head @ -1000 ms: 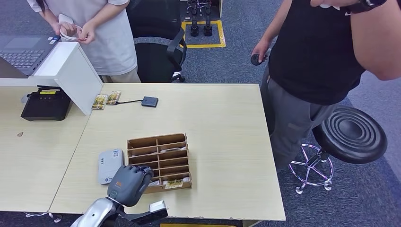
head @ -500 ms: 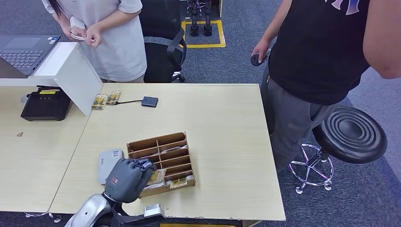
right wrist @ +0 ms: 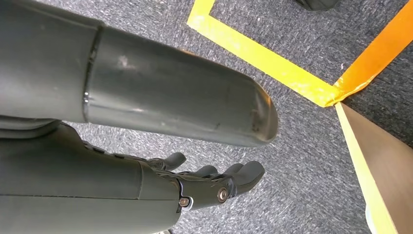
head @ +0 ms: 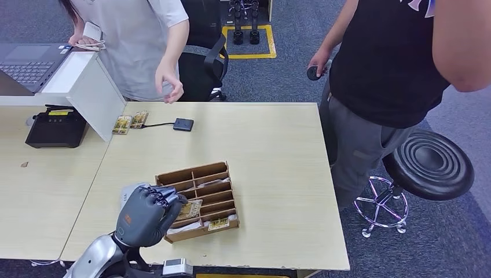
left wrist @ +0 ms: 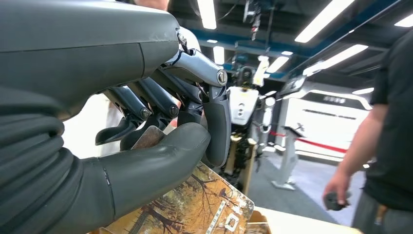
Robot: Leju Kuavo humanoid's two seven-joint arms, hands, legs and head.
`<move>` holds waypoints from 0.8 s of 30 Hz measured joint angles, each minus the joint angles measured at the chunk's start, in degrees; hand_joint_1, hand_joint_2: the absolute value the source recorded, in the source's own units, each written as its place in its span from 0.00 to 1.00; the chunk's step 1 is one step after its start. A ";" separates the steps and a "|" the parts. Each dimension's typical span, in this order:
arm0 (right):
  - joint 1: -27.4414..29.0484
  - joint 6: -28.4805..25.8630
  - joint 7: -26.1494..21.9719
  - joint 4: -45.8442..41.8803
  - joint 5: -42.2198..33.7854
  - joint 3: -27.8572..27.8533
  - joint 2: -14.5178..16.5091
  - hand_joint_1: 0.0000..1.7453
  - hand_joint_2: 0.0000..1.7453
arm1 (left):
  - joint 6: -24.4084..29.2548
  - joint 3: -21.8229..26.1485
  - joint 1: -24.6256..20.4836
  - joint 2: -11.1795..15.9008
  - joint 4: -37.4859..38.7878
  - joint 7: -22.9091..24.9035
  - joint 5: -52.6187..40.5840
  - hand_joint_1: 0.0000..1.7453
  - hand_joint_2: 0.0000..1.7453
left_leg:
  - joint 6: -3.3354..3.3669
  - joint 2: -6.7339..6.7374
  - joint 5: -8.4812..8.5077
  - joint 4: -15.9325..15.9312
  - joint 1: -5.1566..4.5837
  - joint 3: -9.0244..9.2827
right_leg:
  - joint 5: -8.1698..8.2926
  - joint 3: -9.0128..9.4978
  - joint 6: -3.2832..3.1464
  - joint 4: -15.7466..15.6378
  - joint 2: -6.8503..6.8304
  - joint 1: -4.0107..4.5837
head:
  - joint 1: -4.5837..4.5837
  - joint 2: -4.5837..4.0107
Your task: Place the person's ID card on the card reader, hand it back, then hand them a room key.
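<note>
While its thumb and dark fingers (left wrist: 214, 117) pressed together on a room key card (left wrist: 195, 207), the left hand (head: 145, 214) was at the near left corner of the wooden card organiser (head: 200, 200), knuckles up. In the left wrist view the card showed a printed scene of brown trees on a pale ground with a small square code near one corner, and it was pinched between the thick grey thumb and the fingers above it. From the head view, an edge of the same card (head: 189, 209) stuck out from under the fingers, over the front compartments of the organiser. More cards lay in the front slots, one (head: 213, 224) near the front edge. Just beside the hand on its left, partly hidden by it, lay the white card reader (head: 128, 192) on the tabletop (head: 272, 162).

The right hand (right wrist: 214, 187) hung over grey carpet marked with yellow tape, its fingers loosely apart and holding nothing.

Farther across the tabletop lay a small dark square device (head: 183, 124) on a cable, with two picture cards (head: 130, 121) near it beside a white panel. A black box (head: 57, 126) sat on the adjoining tabletop, and a laptop (head: 29, 61) behind it. A person in a grey shirt (head: 136, 40) stood at the far edge, one hand (head: 169, 87) lowered over it. Another person in a black shirt (head: 394, 63) stood at the right side, beside a black stool (head: 429, 165).
</note>
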 joint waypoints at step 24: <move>-0.16 0.61 0.38 0.13 1.69 -0.16 0.22 0.00 0.00 | 0.98 1.55 -8.37 -0.54 3.00 4.52 -2.13 1.00 1.00 | 0.00 -0.06 0.10 0.01 0.00 0.01 | 0.05 0.02 -0.01 0.00 -0.07 0.00 | 0.00 -0.01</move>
